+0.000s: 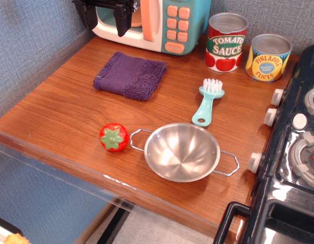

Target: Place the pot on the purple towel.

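Note:
The pot point(182, 151) is a shiny steel bowl with two wire loop handles. It sits upright and empty near the front edge of the wooden counter. The purple towel point(130, 74) lies folded flat at the back left, well apart from the pot and with nothing on it. My gripper point(105, 15) is black and hangs at the top left, above and behind the towel, in front of the toy microwave. Its two fingers stand apart with nothing between them.
A red toy tomato point(114, 137) lies just left of the pot's handle. A teal brush point(208, 103) lies behind the pot. A toy microwave point(159, 23), a tomato sauce can point(226, 42) and a pineapple can point(268, 57) stand at the back. A toy stove point(294, 152) borders the right.

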### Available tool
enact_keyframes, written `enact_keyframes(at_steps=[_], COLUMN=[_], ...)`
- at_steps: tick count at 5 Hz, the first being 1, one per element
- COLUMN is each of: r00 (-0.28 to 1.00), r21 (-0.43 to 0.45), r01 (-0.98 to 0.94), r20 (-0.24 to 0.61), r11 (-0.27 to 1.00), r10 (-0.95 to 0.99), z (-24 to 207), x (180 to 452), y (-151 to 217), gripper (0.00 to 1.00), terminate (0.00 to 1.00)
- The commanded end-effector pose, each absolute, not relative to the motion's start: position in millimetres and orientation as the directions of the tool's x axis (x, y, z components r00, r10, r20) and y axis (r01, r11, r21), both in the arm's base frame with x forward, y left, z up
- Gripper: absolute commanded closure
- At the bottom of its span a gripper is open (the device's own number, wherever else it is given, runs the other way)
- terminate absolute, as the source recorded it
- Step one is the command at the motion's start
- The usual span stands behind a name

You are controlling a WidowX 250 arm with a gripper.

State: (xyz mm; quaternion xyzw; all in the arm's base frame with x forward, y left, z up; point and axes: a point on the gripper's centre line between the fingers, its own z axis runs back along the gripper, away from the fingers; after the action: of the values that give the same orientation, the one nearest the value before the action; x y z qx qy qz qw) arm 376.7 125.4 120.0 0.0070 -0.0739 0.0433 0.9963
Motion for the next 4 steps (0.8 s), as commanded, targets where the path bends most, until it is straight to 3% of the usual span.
enact_keyframes(at_steps=[1, 3, 4], r00=[0.985, 0.971, 0.952], r21=[0.008, -0.079, -0.109], r01=[-0.087, 0.149, 0.264], r20=[0.148, 0.201, 0.188], r11=[0.996, 0.986, 0.958], r10=[0.085, -0.130, -0.241], z=[120.0, 120.4, 113.0], x=[376.7, 366.0, 347.5], y=[125.4, 85.7, 57.4], gripper=[0.00, 0.00, 0.00], terminate=[0.00, 0.00, 0.00])
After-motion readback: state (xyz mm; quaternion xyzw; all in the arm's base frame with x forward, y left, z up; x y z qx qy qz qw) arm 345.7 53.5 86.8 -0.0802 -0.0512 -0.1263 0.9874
